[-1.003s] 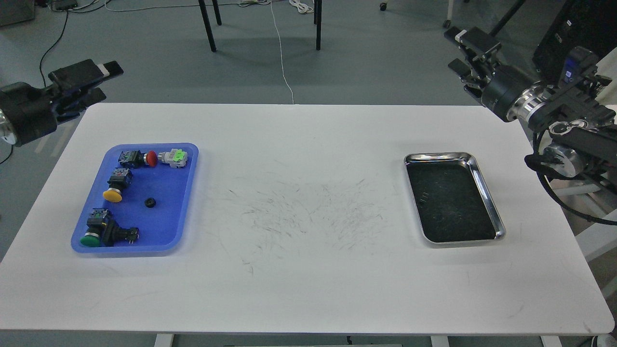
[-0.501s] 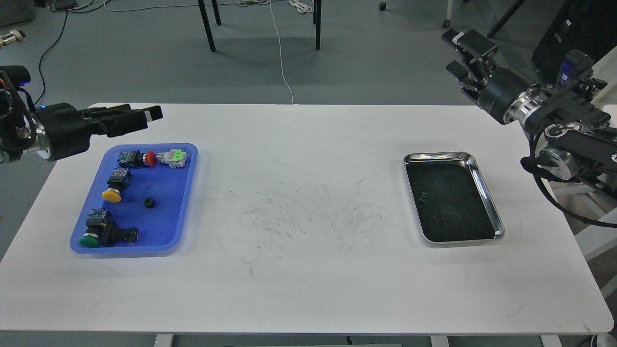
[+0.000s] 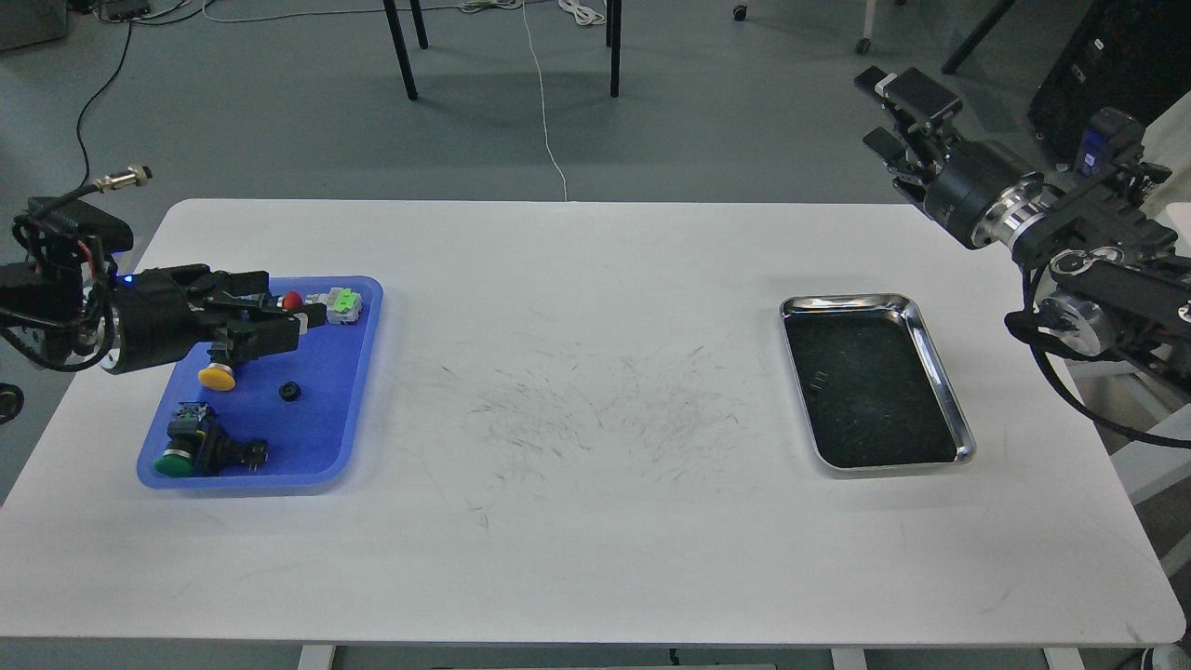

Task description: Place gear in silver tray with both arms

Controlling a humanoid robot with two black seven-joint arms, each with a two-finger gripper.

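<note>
A small black gear [image 3: 290, 392] lies on the floor of the blue plastic tray [image 3: 316, 437] at the table's left. My left gripper [image 3: 296, 323] hovers over that tray's upper part, up and slightly right of the gear, with its fingers apart and nothing between them. The silver tray [image 3: 940, 372] sits at the table's right, its dark scuffed floor bare. My right gripper [image 3: 886, 112] is raised beyond the table's far right corner, behind the silver tray, open and empty.
In the blue tray lie a red push button [image 3: 292, 300], a green-and-white switch [image 3: 341, 304], a yellow push button [image 3: 217, 377] and a green push button [image 3: 186, 448]. The white table [image 3: 595, 419] shows scuff marks in the middle. Chair legs [image 3: 402, 51] and cables stand on the floor behind.
My left arm has swung in from beyond the table's far left corner and come down over the blue tray. My right gripper has barely moved.
</note>
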